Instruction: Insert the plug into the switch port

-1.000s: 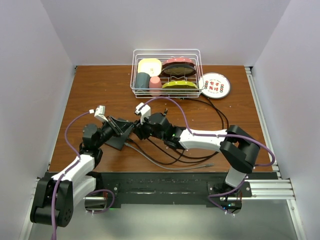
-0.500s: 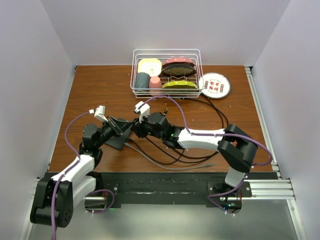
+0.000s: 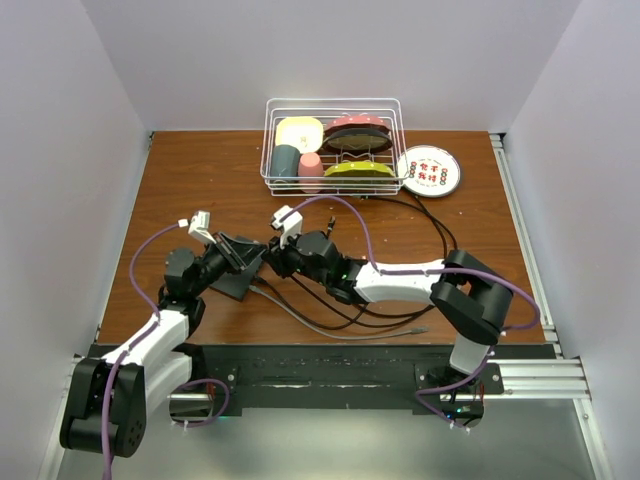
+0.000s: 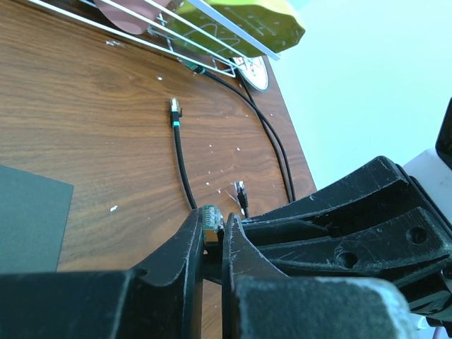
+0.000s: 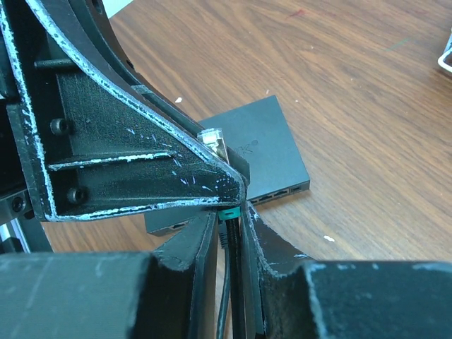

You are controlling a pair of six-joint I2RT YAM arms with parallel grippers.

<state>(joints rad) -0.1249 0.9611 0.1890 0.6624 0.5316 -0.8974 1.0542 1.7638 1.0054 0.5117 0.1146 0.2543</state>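
Fingers [image 4: 185,247] of left gripper [image 4: 212,236] clamp clear plastic plug [image 4: 210,216]; right gripper [image 5: 229,219] straddles its black cable [image 5: 226,244], grip unclear. Both arms reach in, meeting well above flat matte-black rectangular switch [image 5: 268,148] on brown wooden table [image 5: 367,106].

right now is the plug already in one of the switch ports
No, the right wrist view shows the plug held over the switch top, away from the row of ports along its edge.
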